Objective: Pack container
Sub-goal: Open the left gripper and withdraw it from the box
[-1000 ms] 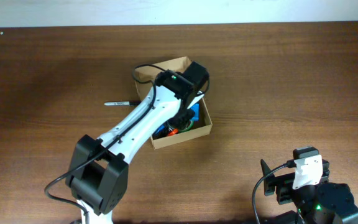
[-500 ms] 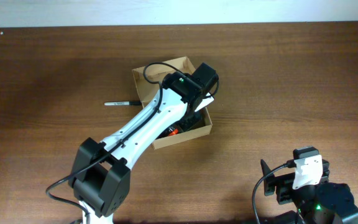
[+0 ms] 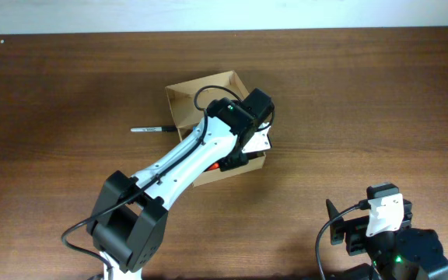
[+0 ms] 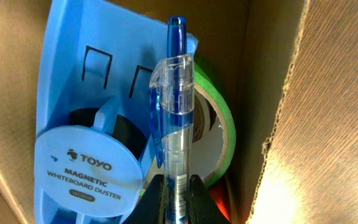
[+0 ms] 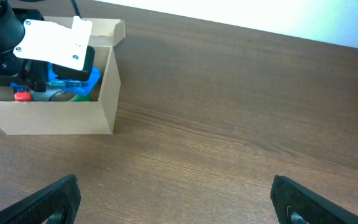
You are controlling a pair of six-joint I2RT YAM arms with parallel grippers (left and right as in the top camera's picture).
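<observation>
Left wrist view: left fingers pinch a blue pen, its long axis running straight away from them into the cardboard box mid-table, over the whiteboard duster. Right fingers are spread, well apart from it.

Brown wood-grain table. Resting directly on it: tan cardboard container, top open, left of centre, turned slightly askew to table edges; thin white pen with black cap lying flat just beside container's left wall.
</observation>
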